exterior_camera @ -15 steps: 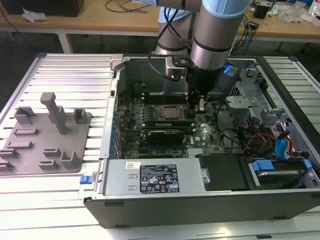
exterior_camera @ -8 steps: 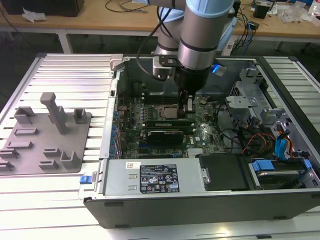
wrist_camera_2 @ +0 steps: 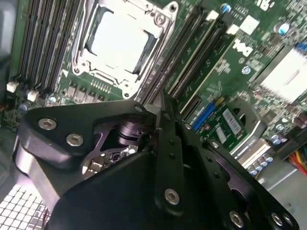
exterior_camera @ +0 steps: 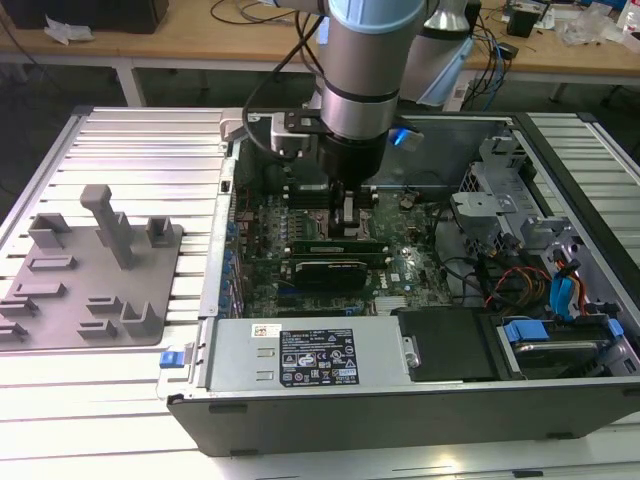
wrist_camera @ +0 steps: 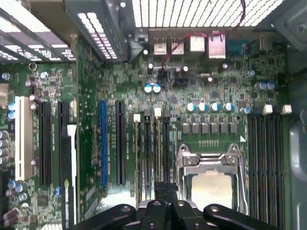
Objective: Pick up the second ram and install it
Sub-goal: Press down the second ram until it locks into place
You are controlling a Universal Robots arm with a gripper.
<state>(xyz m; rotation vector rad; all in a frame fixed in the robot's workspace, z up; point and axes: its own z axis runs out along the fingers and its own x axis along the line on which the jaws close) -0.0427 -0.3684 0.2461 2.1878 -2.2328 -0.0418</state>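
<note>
The gripper [exterior_camera: 347, 222] is reaching down into the open computer case [exterior_camera: 400, 400], its fingers pressed together over the memory slots [wrist_camera: 149, 153] just beside the CPU socket [wrist_camera: 211, 167]. They are apparently not holding the second ram [exterior_camera: 330, 243], which is sitting edge-down in a slot, presumably so the arm can push it home.

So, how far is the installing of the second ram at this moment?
Done, it seems: the picking up, since green ram sticks stand in the slots beside the CPU socket. In hand: the gripper is low, right over those slots. Left: I cannot tell whether the stick under it is fully seated or the end clips are closed.
</note>
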